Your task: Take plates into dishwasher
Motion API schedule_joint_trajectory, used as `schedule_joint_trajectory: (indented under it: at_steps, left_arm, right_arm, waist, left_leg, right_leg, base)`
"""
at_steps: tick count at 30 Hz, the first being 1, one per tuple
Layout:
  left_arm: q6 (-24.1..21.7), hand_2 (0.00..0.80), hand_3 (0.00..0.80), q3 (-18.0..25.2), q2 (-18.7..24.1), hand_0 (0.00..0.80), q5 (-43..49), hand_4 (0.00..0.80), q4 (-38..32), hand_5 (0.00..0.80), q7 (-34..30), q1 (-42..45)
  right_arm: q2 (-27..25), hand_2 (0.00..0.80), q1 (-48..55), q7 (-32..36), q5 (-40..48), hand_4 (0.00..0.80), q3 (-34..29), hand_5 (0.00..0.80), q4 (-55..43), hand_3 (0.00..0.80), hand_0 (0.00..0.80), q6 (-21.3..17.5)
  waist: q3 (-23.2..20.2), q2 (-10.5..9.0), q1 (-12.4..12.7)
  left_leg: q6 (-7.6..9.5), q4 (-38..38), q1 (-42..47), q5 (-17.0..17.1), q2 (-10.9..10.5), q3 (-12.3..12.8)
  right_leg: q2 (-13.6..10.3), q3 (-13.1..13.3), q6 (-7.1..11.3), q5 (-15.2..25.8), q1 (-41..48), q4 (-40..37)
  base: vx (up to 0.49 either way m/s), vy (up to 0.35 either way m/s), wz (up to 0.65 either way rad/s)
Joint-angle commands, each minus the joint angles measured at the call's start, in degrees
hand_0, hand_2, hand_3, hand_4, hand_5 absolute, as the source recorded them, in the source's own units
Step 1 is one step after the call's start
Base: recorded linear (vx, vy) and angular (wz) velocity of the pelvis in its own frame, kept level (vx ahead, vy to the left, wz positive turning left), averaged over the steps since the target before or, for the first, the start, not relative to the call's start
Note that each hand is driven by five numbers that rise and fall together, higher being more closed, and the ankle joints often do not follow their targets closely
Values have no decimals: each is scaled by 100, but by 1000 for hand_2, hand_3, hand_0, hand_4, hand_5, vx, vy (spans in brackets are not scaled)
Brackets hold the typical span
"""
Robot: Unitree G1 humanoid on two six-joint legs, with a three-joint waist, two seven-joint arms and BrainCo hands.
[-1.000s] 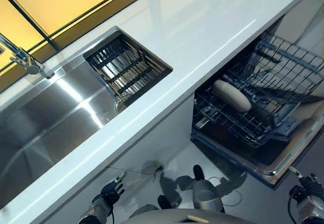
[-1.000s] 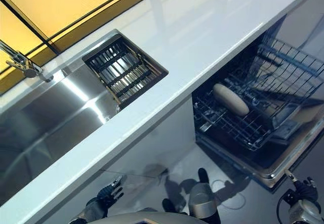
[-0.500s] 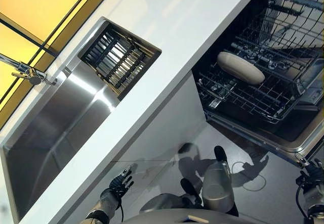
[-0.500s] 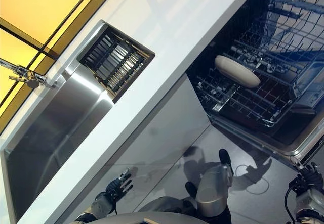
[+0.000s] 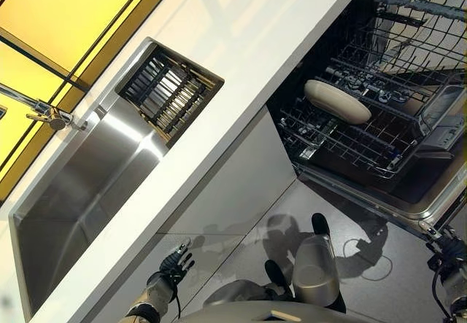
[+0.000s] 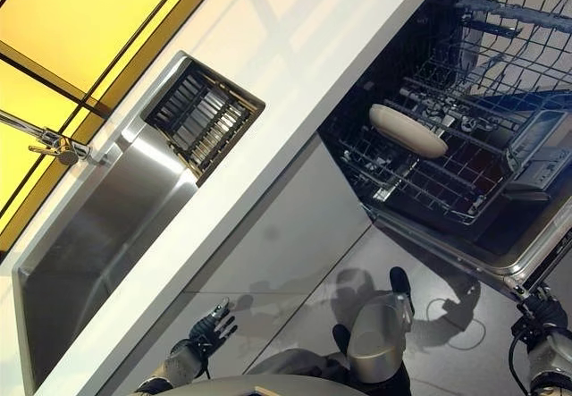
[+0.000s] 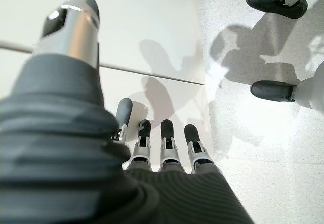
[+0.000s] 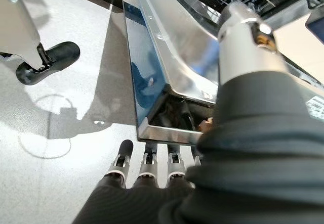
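Observation:
A cream plate (image 5: pixel 337 101) lies tilted in the lower wire rack (image 5: pixel 343 144) of the open dishwasher; it also shows in the right eye view (image 6: pixel 407 130). My left hand (image 5: pixel 172 267) hangs low beside the white cabinet front, fingers straight and empty; its wrist view shows the same (image 7: pixel 162 143). My right hand (image 6: pixel 540 315) hangs low at the corner of the open dishwasher door (image 8: pixel 167 57), fingers straight and empty in its wrist view (image 8: pixel 147 168).
A white counter (image 5: pixel 241 53) runs across the view. A steel sink (image 5: pixel 80 184) with a tap (image 5: pixel 44 110) holds a dark slatted drain basket (image 5: pixel 169 90). An upper rack (image 5: pixel 423 17) sits in the dishwasher. Grey floor lies below.
The whole picture has shifted and turned, so the camera has moved. Both hands still hang low and empty; the plate has stayed in the rack.

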Motion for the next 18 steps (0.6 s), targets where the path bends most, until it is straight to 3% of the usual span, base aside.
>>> schedule_joint_trajectory:
  at_steps: [1, 18]
  left_arm:
    - [-351, 0, 0, 142, 248, 0, -149, 0, -265, 0, 70, -96]
    - [-175, 0, 0, 371, 382, 0, 147, 0, -245, 0, 298, 229]
  right_arm:
    - [-291, 0, -1327, 694, 199, 0, 561, 0, -1408, 0, 0, -469]
    - [-659, 0, -2301, 687, 672, 0, 781, 0, -1930, 0, 0, -44]
  waist:
    - [-642, -329, 410]
    - [-1051, -728, 899]
  left_leg:
    - [67, 1049, -488, -407, -230, -148]
    - [40, 1009, -266, -427, -116, -393]
  right_leg:
    - [-217, -57, -69, -1172, 534, 804]
    - [-185, -321, -44, -1091, 1183, 384]
  base:
    - [0, 0, 0]
    - [72, -37, 7]
